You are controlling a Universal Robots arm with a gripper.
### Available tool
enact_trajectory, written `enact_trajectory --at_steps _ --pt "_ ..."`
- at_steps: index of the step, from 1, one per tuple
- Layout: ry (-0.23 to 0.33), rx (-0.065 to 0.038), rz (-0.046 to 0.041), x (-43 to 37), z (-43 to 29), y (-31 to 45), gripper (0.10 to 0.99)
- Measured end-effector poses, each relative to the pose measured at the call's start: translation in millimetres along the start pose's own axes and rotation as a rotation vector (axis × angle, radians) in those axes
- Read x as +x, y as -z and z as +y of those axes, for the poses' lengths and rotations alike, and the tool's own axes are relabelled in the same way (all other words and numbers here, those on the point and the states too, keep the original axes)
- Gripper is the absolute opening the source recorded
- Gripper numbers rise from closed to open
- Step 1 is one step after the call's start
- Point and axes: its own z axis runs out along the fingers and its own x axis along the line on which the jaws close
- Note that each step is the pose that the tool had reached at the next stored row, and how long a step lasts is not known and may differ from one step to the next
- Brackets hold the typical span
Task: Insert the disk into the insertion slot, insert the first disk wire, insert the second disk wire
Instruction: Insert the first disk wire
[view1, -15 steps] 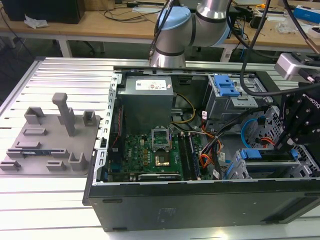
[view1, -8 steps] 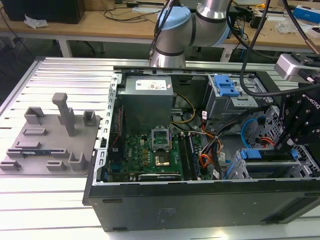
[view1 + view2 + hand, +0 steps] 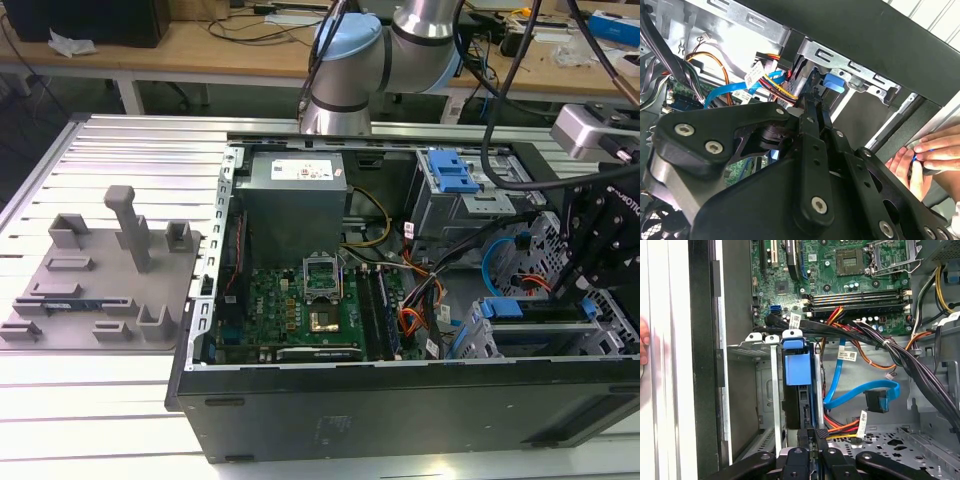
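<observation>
- In the exterior view my arm [image 3: 350, 70] is reaching over the open computer case [image 3: 400, 410] on the worktop [image 3: 100, 430]. The disk [image 3: 520, 308] is sitting low in the insertion slot [image 3: 468, 342] at the case's near corner, on the exterior view's right. I am counting one disk and one slot.
- In the second wrist view my claw [image 3: 812, 107] is pointing into that corner with its fingers drawn close together. One person's two hands are holding a small thing outside the case wall, clear of my path, I judge.
- In the first wrist view I am, as far as I can judge, pinching the disk's blue carrier by its edge and holding it square to the cage so it lies true. Two wires are hanging loose just beside it — one blue data wire [image 3: 836, 377] and one red, yellow and black power wire [image 3: 842, 427] — and neither is plugged into the disk.
</observation>
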Motion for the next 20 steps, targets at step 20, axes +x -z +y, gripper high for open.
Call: enact_trajectory --at_steps 20 --pt "0.009 0.001 0.0003 2.1 0.1 -2.4 0.165"
